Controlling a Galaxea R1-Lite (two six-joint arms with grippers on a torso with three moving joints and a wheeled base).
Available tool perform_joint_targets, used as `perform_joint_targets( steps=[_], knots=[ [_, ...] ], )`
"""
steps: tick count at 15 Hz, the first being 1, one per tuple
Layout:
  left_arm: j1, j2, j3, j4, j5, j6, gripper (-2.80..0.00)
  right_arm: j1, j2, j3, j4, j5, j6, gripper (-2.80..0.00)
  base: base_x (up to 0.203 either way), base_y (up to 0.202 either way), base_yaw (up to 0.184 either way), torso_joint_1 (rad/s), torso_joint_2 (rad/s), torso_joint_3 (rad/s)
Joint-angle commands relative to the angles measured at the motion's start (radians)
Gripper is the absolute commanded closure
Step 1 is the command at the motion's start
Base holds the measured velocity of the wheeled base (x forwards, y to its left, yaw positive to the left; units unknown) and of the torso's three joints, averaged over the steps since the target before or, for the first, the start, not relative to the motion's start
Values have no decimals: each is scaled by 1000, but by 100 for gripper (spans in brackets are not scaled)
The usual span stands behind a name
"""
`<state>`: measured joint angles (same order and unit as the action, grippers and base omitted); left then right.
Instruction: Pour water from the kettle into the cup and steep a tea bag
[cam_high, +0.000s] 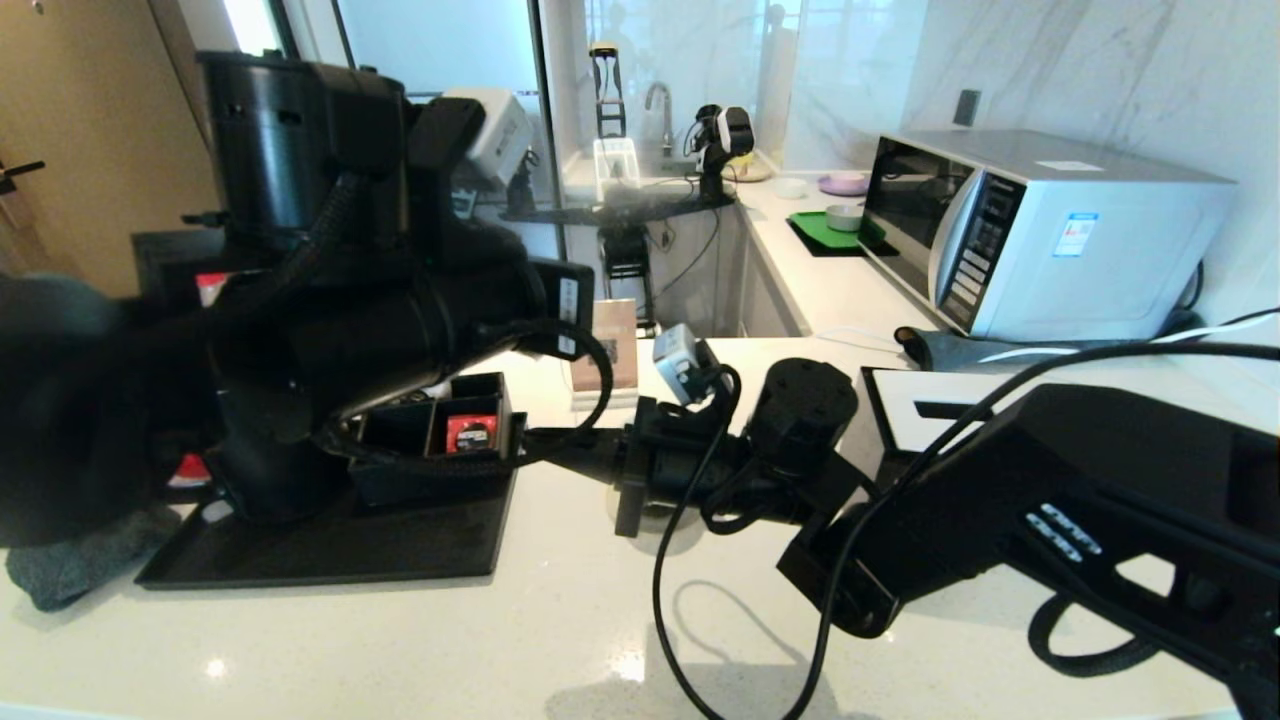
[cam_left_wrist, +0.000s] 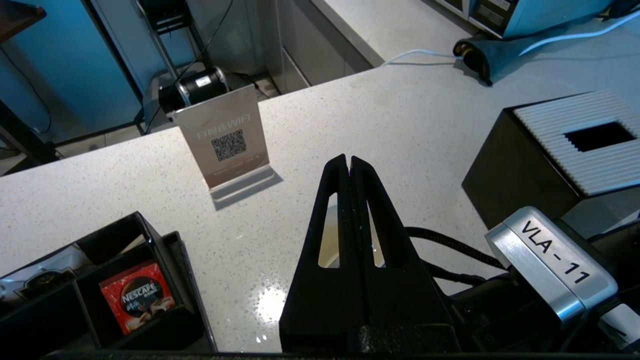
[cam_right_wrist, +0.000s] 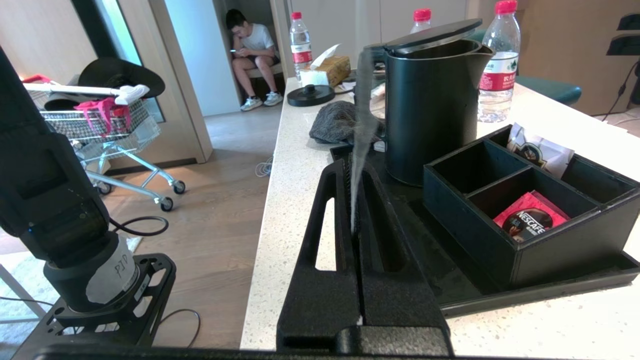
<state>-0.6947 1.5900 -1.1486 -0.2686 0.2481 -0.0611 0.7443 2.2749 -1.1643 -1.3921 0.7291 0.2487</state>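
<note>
The black kettle (cam_right_wrist: 430, 110) stands on the black tray (cam_right_wrist: 470, 280) with its lid tipped up; in the head view my left arm hides it. My right gripper (cam_right_wrist: 350, 162) reaches left over the counter toward the tray (cam_high: 330, 550). It is shut on a thin pale strip seen edge-on, the tea bag (cam_right_wrist: 361, 115), which sticks out past the fingertips. My left gripper (cam_left_wrist: 348, 159) is shut and empty above the counter. Only a cream curve of the cup (cam_left_wrist: 328, 236) shows, through the slots in the left fingers.
A black organizer (cam_right_wrist: 530, 250) on the tray holds a red packet (cam_right_wrist: 530, 220). A QR sign (cam_left_wrist: 225, 142) and a black tissue box (cam_left_wrist: 575, 145) stand further back. A grey cloth (cam_high: 80, 565) lies left, a microwave (cam_high: 1040, 230) back right. Water bottles (cam_right_wrist: 495, 65) stand behind the kettle.
</note>
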Motion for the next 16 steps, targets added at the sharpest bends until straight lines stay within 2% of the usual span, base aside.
perform_joint_targets(
  steps=[1,5,9,16],
  knots=[
    [0,2,23,-4,3,1,0,0,-3,-3,-6,1,1,0,0,0,0,0,0,0],
    [-2,-2,49,-4,3,1,0,-13,-8,-10,1,-5,1,0,0,0,0,0,0,0],
    [-18,-5,80,-5,5,1,0,-48,-5,-75,32,-8,0,0,0,0,0,0,0,0],
    [-82,-15,144,-29,66,1,0,-92,-2,-124,71,-8,0,0,0,0,0,0,0,0]
  ],
)
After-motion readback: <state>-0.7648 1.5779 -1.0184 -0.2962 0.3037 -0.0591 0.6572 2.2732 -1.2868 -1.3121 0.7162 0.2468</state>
